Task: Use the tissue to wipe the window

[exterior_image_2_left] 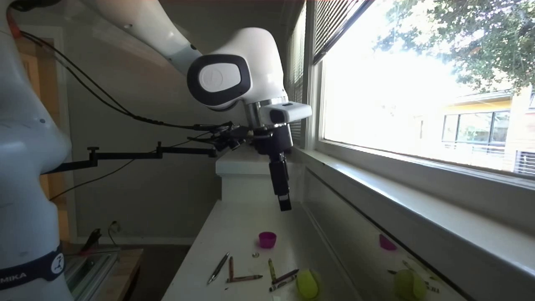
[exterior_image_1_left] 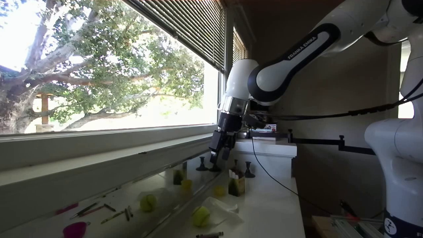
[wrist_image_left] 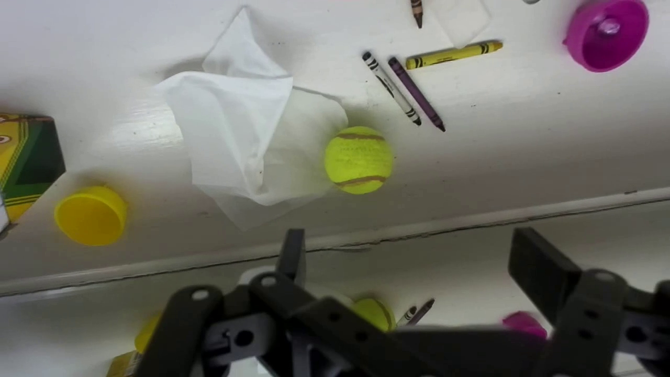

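Observation:
The tissue (wrist_image_left: pixel 230 125) is a crumpled white sheet lying on the white ledge, partly folded up, with one side touching the tennis ball in the wrist view. It also shows in an exterior view (exterior_image_1_left: pixel 223 210). My gripper (wrist_image_left: pixel 417 255) is open with nothing between its fingers. It points down above the ledge, close to the wall panel below the window, in both exterior views (exterior_image_1_left: pixel 219 155) (exterior_image_2_left: pixel 285 203). The tissue is off to the side of the fingers, not touched. The window (exterior_image_1_left: pixel 132 72) is a wide pane with blinds at its top, and shows in both exterior views (exterior_image_2_left: pixel 401 104).
A yellow-green tennis ball (wrist_image_left: pixel 358 159), a yellow cup (wrist_image_left: pixel 90 215), a crayon box (wrist_image_left: pixel 31 162), a magenta cup (wrist_image_left: pixel 607 34) and loose crayons (wrist_image_left: pixel 416 94) lie on the ledge. Dark candle holders (exterior_image_1_left: pixel 249 170) stand farther along. The window sill (exterior_image_1_left: pixel 99 158) juts above a glossy, reflecting panel.

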Available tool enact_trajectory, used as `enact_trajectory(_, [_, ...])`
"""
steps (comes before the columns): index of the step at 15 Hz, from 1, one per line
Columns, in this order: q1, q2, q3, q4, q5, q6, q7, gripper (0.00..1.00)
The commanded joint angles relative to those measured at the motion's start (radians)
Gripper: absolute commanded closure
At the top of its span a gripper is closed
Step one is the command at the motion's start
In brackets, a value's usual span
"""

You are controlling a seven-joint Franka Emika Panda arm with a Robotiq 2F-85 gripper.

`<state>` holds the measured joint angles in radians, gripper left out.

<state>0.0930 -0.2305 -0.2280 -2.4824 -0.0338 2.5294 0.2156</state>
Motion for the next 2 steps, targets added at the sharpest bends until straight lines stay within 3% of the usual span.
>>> enact_trajectory(1, [-0.067,0.003,0.067,0.001,0.028,-0.002,-0.02,0.0])
enact_trajectory(2, [-0.067,0.003,0.067,0.001,0.028,-0.002,-0.02,0.0])
